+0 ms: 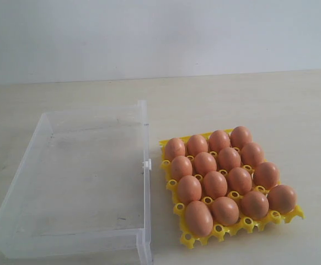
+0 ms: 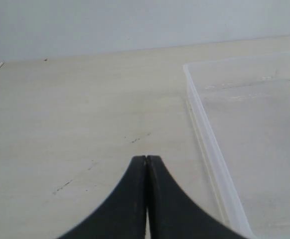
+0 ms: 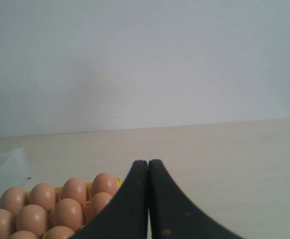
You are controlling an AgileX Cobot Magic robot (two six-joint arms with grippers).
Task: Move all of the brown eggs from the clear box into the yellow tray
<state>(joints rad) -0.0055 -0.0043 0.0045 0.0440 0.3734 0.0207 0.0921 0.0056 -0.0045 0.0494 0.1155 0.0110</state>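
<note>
Already, brown eggs (image 1: 215, 184) fill the yellow tray (image 1: 187, 239); clear box (image 1: 78, 182) alongside.

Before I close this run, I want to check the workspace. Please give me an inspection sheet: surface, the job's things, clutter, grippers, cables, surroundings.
Surface: pale table, with a few small dark marks beside the box.
Job's things: the clear box holds no eggs. The yellow tray sits next to it, and brown eggs fill all sixteen cups.
Clutter: nothing seen.
Grippers: the left gripper is shut and empty, facing bare table next to the box. The right gripper is shut and empty, with the tray close in front of it.
Cables: nothing seen.
Surroundings: plain pale wall behind the table.
</note>
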